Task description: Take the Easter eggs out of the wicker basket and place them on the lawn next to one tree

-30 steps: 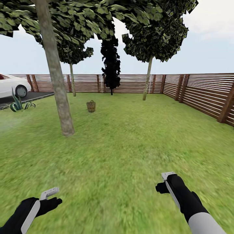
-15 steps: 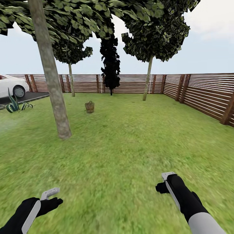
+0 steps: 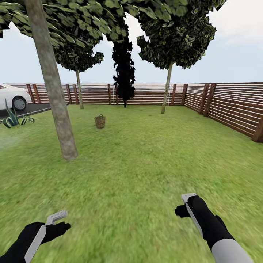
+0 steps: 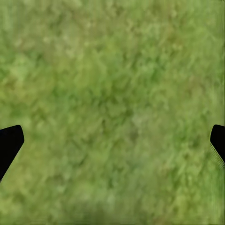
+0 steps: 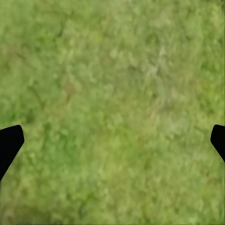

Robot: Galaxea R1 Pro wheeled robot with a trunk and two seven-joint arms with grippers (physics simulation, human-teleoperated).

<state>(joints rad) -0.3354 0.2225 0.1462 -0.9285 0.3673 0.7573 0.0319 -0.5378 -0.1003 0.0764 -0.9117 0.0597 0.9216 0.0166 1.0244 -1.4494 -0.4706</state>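
Green lawn (image 3: 146,164) fills the head view. Basket (image 3: 99,121) stands far ahead of the left hand (image 3: 54,223), beyond a tree (image 3: 54,102). Right hand (image 3: 184,206) hangs low. Wrist views: both hands spread wide, empty, over grass.

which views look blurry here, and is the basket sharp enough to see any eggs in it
Head view: near lawn smeared, while the far fence is crisp; the wicker basket is too small and distant to show eggs. Left wrist view: soft, mottled grass between dark fingertips. Right wrist view: equally soft grass, fingertips at the edges.
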